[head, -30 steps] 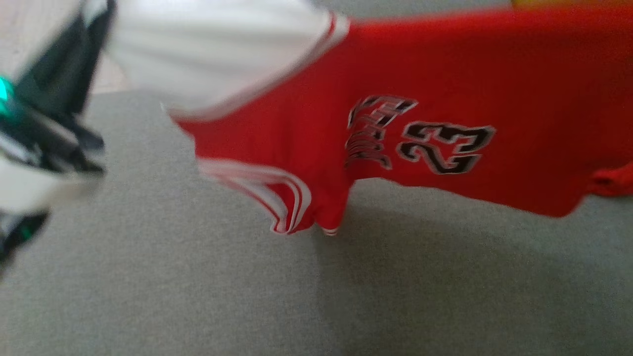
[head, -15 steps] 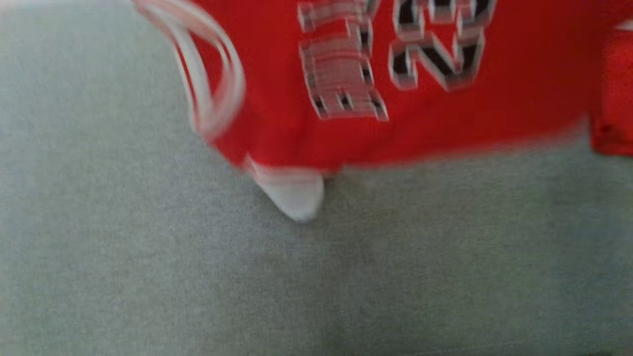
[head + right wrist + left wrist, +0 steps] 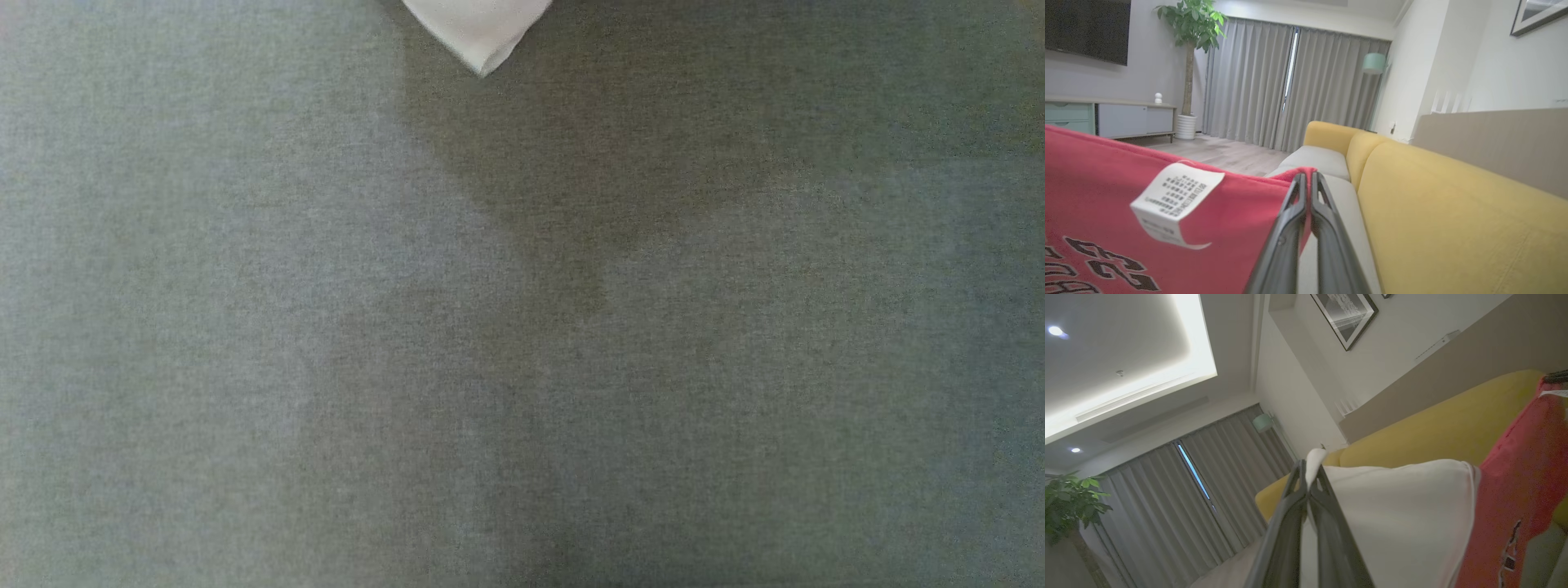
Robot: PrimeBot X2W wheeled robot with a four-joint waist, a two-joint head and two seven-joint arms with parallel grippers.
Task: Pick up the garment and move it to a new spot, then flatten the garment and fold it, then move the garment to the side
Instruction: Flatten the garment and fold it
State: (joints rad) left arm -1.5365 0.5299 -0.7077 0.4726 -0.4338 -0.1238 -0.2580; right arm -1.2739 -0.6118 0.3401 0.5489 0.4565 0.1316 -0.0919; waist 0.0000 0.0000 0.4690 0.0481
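The head view has swung off the garment (image 3: 482, 33); just its white tip remains. The left gripper (image 3: 1310, 469) pinches its white corner and the right gripper (image 3: 1308, 177) its red edge.

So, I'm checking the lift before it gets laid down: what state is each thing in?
garment, held up by two edges, stretched out.
left gripper, shut on its white part.
right gripper, shut on its red edge.
care label, exposed, curling.
curtains, drawn, narrow gap.
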